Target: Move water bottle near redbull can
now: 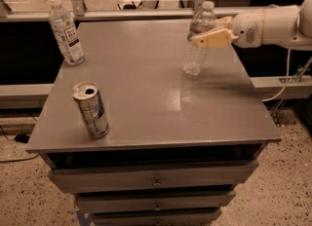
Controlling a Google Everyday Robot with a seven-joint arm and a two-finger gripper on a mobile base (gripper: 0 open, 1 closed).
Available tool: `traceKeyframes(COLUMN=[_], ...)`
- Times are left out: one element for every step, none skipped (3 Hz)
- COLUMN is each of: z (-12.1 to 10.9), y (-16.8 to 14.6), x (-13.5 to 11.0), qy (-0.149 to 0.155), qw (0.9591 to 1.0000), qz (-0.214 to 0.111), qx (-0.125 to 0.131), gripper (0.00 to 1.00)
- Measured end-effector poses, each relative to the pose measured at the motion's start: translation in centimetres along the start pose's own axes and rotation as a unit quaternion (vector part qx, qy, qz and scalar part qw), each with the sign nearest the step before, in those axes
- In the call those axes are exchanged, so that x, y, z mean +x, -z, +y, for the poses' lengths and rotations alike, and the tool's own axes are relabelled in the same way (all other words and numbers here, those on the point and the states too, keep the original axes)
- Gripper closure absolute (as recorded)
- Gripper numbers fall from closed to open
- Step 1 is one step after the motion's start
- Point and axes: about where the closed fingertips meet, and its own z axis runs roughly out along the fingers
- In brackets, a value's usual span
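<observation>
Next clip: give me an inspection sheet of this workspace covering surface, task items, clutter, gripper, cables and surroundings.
Surface: grey cabinet top, drawers below.
Job's things: water bottle far right, tilted; redbull can front left, opened, well apart from it.
Clutter: labelled bottle at far left corner.
Grippers: gripper closed around the water bottle's upper half.
Cables: cable hanging right of the cabinet.
Surroundings: speckled floor.

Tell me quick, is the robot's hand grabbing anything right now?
Gripper: closed, holding the water bottle near its top, over the far right part of the table.
</observation>
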Motion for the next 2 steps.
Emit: traceKeyframes(z=[5.7, 10.4], y=[-2.7, -5.3], x=[0.7, 0.2], qy=[-0.011, -0.012], qw=[0.997, 0.9901], qz=[-0.024, -0.049], qx=[-0.073, -0.131], gripper=[1.0, 1.0])
